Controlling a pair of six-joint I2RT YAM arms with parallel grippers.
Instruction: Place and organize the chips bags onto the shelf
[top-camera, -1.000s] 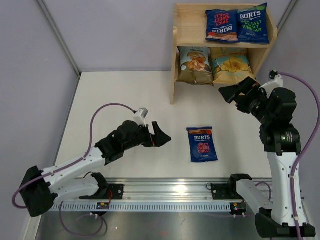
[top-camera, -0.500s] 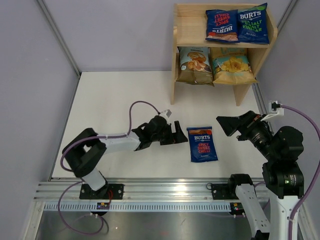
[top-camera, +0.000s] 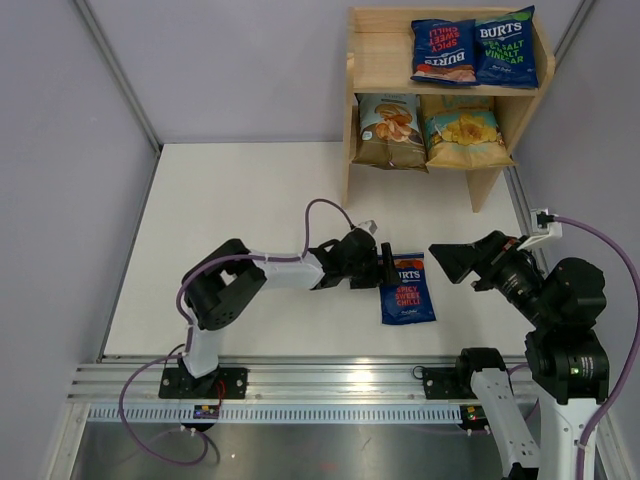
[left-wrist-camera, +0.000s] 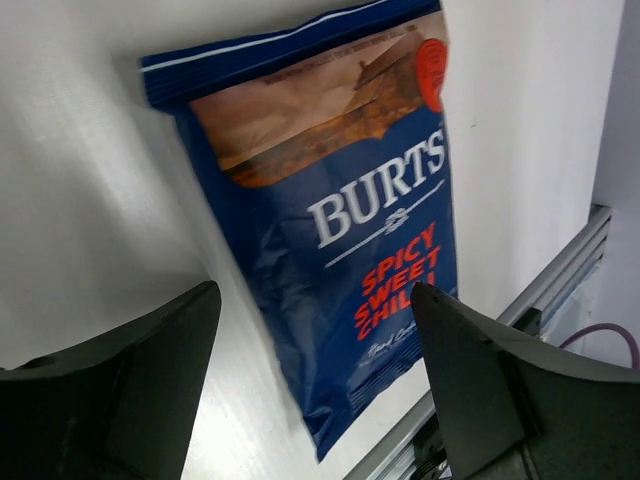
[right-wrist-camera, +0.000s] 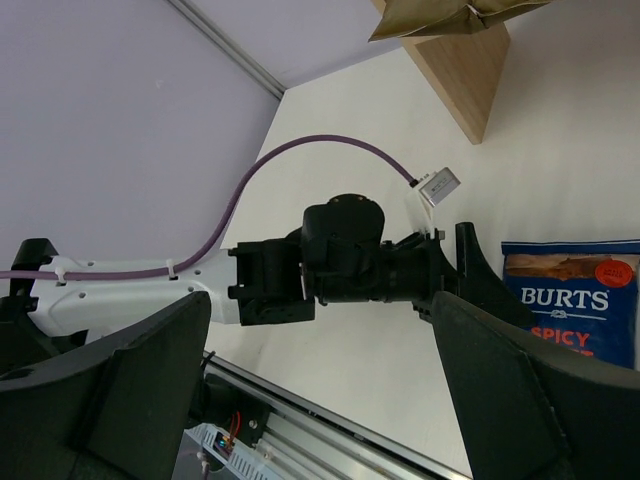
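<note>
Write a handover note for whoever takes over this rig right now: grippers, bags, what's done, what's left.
Left gripper: open, at the upper left edge of the loose Burts bag, which lies flat on the table; no grip yet.
Right gripper: open, empty, hovers right of that bag.
Done: four bags on the shelf: two Burts bags on the right of the top tier, two larger bags on the lower tier.
Left: pick up the loose bag and stand it in the free left spot on the top tier.
</note>
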